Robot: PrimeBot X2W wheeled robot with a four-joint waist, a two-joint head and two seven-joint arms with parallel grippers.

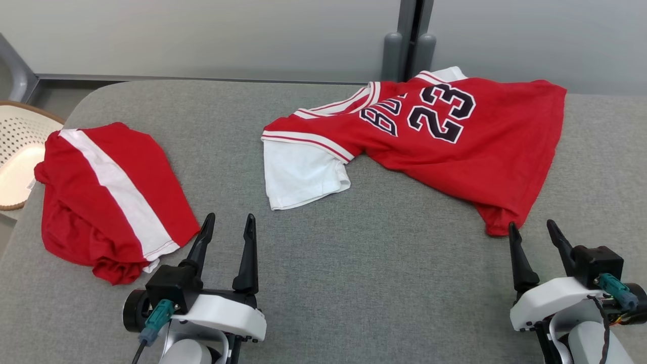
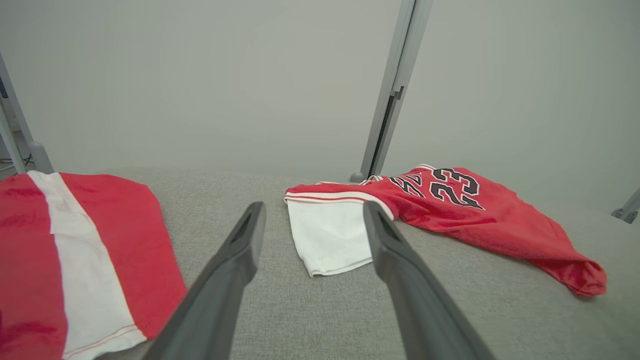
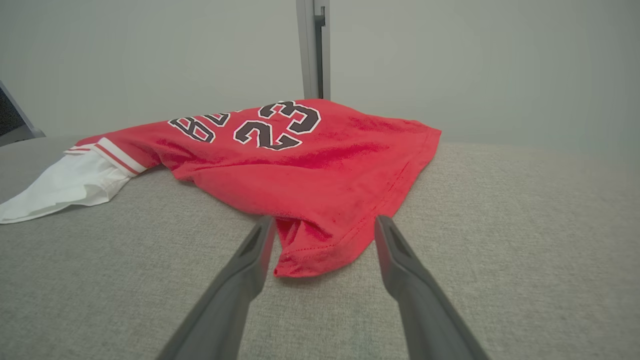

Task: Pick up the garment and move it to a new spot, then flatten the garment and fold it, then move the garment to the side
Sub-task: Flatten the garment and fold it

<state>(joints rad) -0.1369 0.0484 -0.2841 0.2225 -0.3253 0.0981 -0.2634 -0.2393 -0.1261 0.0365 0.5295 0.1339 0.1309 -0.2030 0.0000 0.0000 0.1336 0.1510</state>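
1. The red basketball jersey with the black number 23 and white short sleeves (image 1: 455,146) lies on the far right part of the grey fabric-covered worktop (image 1: 354,283). It is slewed at an angle and rumpled, with one white sleeve (image 1: 301,174) stretched out toward the middle.
2. Nothing holds it. The left gripper (image 1: 230,218) hovers near the front edge with its fingers spread wide and nothing between them. In its wrist view it points toward the white sleeve, well short of it.
3. The right gripper (image 1: 532,225) is likewise spread and empty. The jersey's near hem corner (image 3: 300,260) lies just by its fingertips and between them in the right wrist view, but it is not pinched.
4. Judging from this, no step on this jersey is done yet: it is not lifted or moved, not smoothed flat, not folded.
5. A second red garment with a white stripe (image 1: 111,197) sits at the left edge, roughly folded, beside a white perforated basket (image 1: 20,141). It looks like a piece already set aside.
6. Left to do: the whole sequence of pickup, relocation, flattening, folding and moving aside. The hem corner by the right gripper seems the likely first hold.
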